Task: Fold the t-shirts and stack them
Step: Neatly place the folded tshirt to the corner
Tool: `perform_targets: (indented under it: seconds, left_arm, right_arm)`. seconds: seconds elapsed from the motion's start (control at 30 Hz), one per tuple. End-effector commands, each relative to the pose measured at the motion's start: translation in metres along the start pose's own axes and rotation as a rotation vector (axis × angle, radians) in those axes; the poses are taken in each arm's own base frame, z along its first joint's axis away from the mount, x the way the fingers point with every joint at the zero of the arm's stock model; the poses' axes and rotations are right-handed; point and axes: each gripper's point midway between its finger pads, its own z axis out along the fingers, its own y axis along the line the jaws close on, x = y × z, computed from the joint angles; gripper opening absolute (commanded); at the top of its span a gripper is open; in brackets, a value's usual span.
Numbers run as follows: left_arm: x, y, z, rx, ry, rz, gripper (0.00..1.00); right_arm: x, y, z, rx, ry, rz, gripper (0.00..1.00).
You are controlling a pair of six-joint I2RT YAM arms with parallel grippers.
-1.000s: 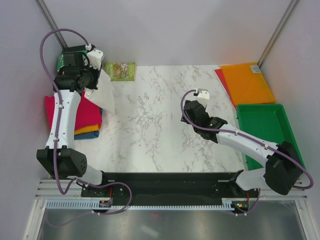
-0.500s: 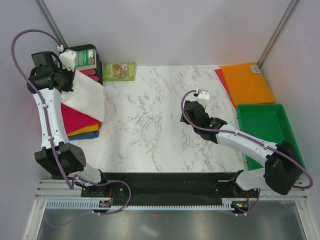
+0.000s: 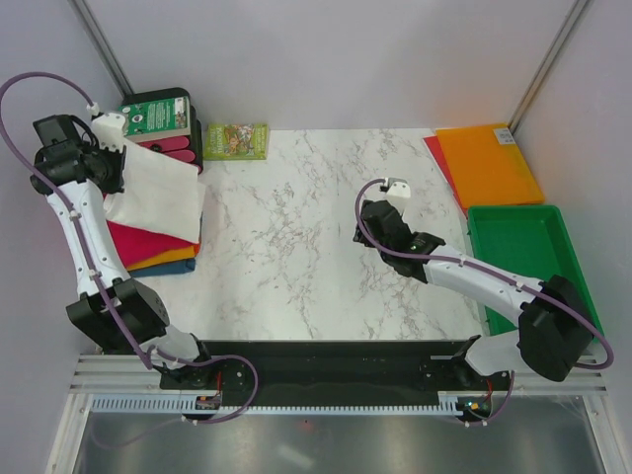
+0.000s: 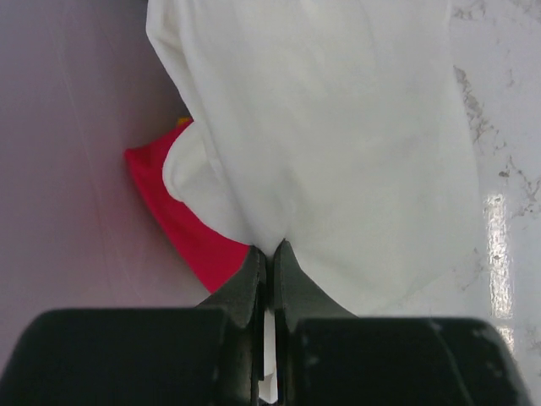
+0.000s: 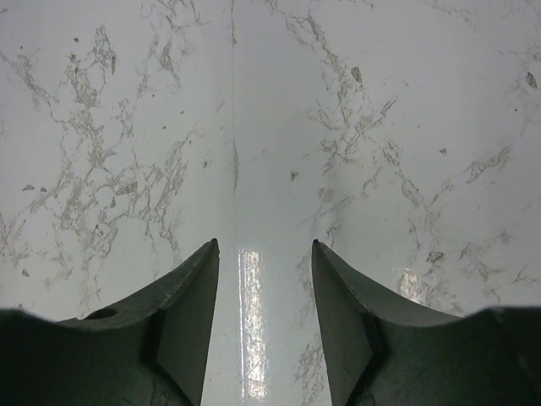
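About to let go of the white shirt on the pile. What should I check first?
1. Left claw grip on the white shirt: ok, jaws shut on a pinch of cloth.
2. White shirt over the pile: ok, it lies across the pink shirt.
3. Neat alignment: not ok, it covers only the pile's far part and bunches near the claw.
4. Orange shirt and blue shirt lying flat: cannot tell, only edges show.
5. Right claw out of the way: ok, open, empty, over the bare table.
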Motion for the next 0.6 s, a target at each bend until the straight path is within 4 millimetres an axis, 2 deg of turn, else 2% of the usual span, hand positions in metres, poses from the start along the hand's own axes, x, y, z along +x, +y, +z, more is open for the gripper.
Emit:
perform_targets:
  seconds: [0.0,0.07,0.1,0.17,0.2,0.27,0.57]
  left_arm:
    - [0.033,0.025,0.014,-0.069,0.044,-0.014,0.02]
    - [0.043,0.035,0.021,-0.099,0.052,-0.028,0.02]
    - [0.059,0.038,0.026,-0.112,0.088,-0.045,0.02]
    - [0.066,0.049,0.033,-0.156,0.088,-0.046,0.02]
    - [0.08,0.051,0.038,-0.169,0.115,-0.058,0.02]
    - [0.085,0.063,0.041,-0.217,0.109,-0.069,0.02]
    - [0.115,0.112,0.029,-0.352,0.145,-0.111,0.02]
  right_arm:
    - [0.002,0.001,-0.002,-0.015,-0.007,0.023,0.55]
    - [0.005,-0.002,-0.003,-0.007,-0.002,0.018,0.55]
    - [0.006,-0.003,-0.003,-0.006,-0.001,0.017,0.55]
    - [0.008,-0.006,-0.003,-0.001,0.005,0.012,0.55]
    - [0.01,-0.007,-0.003,0.002,0.01,0.009,0.55]
    - [0.011,-0.008,-0.004,0.004,0.015,0.003,0.55]
    - [0.014,-0.005,-0.001,0.004,0.033,0.005,0.55]
